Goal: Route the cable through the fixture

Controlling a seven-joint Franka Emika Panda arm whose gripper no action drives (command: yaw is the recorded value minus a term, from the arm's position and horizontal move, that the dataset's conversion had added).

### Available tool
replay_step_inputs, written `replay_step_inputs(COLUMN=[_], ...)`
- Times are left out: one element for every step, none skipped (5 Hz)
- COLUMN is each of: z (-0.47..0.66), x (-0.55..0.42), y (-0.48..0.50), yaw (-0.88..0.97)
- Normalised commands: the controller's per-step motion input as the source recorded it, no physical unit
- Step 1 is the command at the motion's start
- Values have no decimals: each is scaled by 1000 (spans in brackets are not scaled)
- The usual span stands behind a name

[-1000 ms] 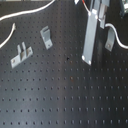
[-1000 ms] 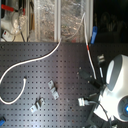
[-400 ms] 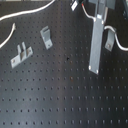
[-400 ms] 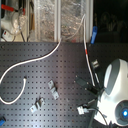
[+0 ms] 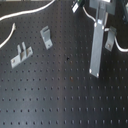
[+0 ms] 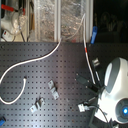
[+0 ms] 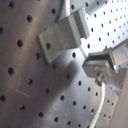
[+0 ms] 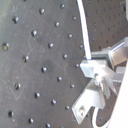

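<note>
The white cable (image 6: pixel 35 59) curves over the black board, climbs to the back shelf and drops toward the arm. In the first exterior view a cable (image 5: pixel 119 48) stretch shows at the right, beside the fixture (image 5: pixel 110 39), a slim leaning grey strip. My gripper (image 5: pixel 93 70) reaches down as a long grey bar just left of it. In both wrist views the jaws look closed on the cable (image 8: pixel 83 35), which runs on past them (image 7: pixel 102 100). The fixture (image 7: pixel 65 31) (image 8: pixel 91 102) stands close beside the fingers (image 8: pixel 102 70). Where the gripper stands in the second exterior view is unclear.
A grey bracket with a bent foot (image 5: pixel 46 37) (image 6: pixel 52 89) and a low plate with two prongs (image 5: pixel 20 54) (image 6: pixel 37 105) stand on the board. The white arm body (image 6: pixel 117 90) fills the second exterior view's right. Cluttered shelves (image 6: pixel 50 20) line the back.
The gripper has come down and reaches further toward the first exterior view's bottom edge. The brackets and the loose cable on the board have stayed put.
</note>
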Motion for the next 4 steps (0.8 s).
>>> replay_step_inputs(z=[78,-51,-18,-1], x=[-272,-446,-399,18], y=[13,96,171,37], yaw=[0,106,208,0])
